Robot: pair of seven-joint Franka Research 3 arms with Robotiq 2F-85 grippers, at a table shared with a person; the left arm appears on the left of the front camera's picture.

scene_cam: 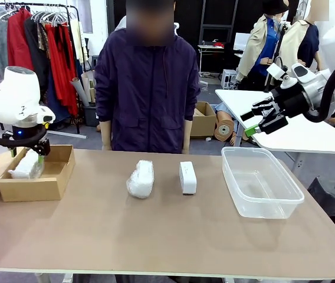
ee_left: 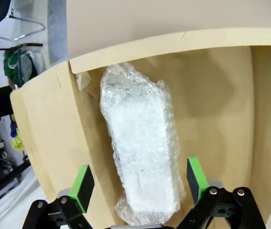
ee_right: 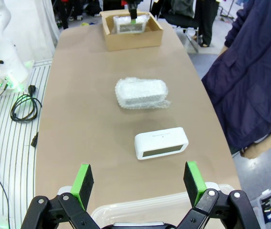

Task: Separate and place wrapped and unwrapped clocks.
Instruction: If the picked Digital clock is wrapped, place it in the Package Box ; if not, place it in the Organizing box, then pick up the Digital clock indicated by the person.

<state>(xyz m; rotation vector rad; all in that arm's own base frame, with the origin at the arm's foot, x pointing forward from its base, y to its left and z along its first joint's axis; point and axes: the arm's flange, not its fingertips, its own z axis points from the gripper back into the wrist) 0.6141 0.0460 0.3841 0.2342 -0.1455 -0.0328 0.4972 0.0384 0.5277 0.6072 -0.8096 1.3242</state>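
Left claw stands open astride the bundle lying in the box just beneath it; rising crooked, it could snag the wrap. Right claw open, bare clock ahead.

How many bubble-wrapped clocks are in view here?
2. One wrapped clock lies inside the cardboard box at the left end of the table; the other wrapped clock lies near its middle, left of the bare white clock. None seems hidden.
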